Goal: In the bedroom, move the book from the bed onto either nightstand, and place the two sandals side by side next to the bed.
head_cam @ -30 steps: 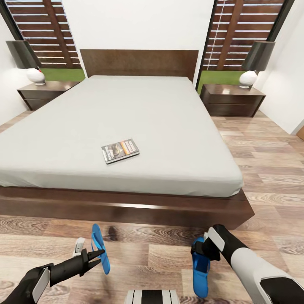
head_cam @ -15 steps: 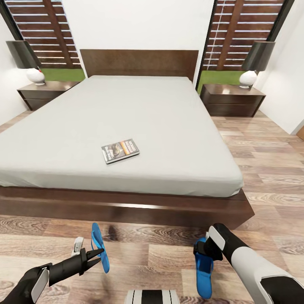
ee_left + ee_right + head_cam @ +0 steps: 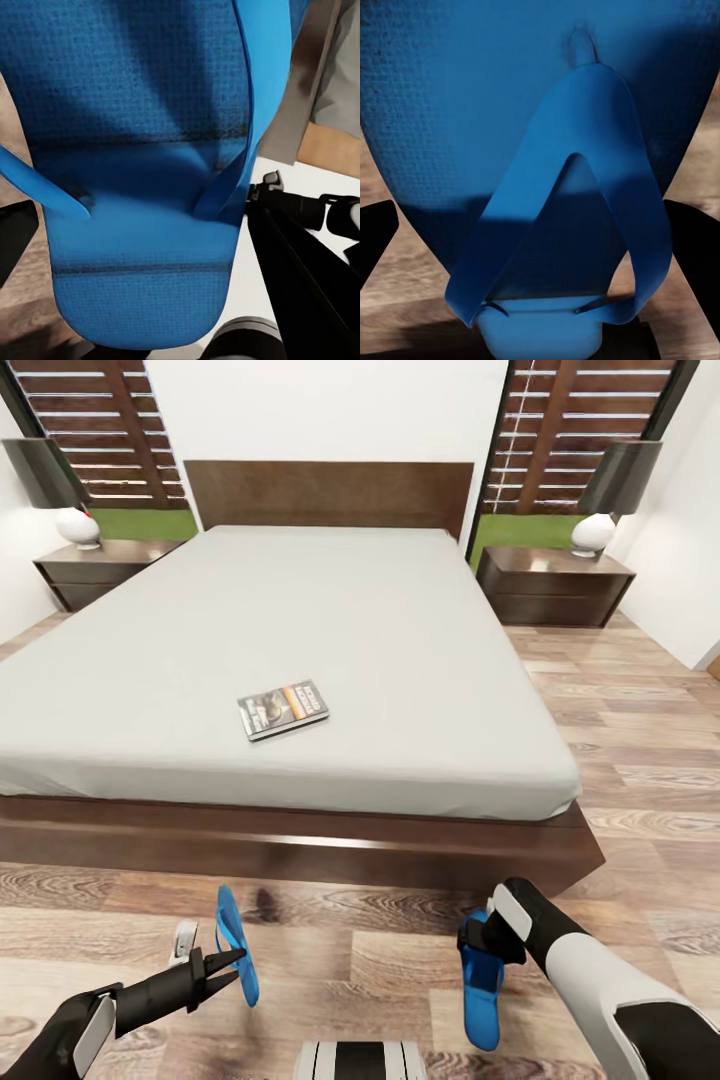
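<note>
Ahead, I had the bed (image 3: pixel 400 630) square in the head view, its light-grey mattress bearing one item: the book (image 3: pixel 283 709), lying flat near the foot edge, left of centre, dark cover up with an orange band across it. A nightstand (image 3: pixel 555 586) stood at each side of the headboard, the right one just beside the frame, the left nightstand (image 3: pixel 95 570) likewise; each carried a dark-shaded lamp (image 3: pixel 608 490) on its glossy top. I could not see into any drawer.

My left arm reached in from the lower left, forearm low and angled toward the bed. The left gripper (image 3: pixel 228 963) was clamped on the left sandal (image 3: pixel 236 946), which stood on edge above the wood-plank floor (image 3: pixel 650 760), short of the dark platform frame. From the left wrist camera, that sandal (image 3: pixel 142 172) showed its textured blue sole and Y-strap close up.

My right arm came in from the lower right, wrist bent inward. The right gripper (image 3: pixel 478 952) was closed on the right sandal (image 3: pixel 480 985), which hung heel-down, well apart from the other sandal. Through the right wrist camera, the right sandal's (image 3: pixel 540 150) strap and toe post faced the lens, with both dark fingers (image 3: pixel 694 247) flanking it.
</note>
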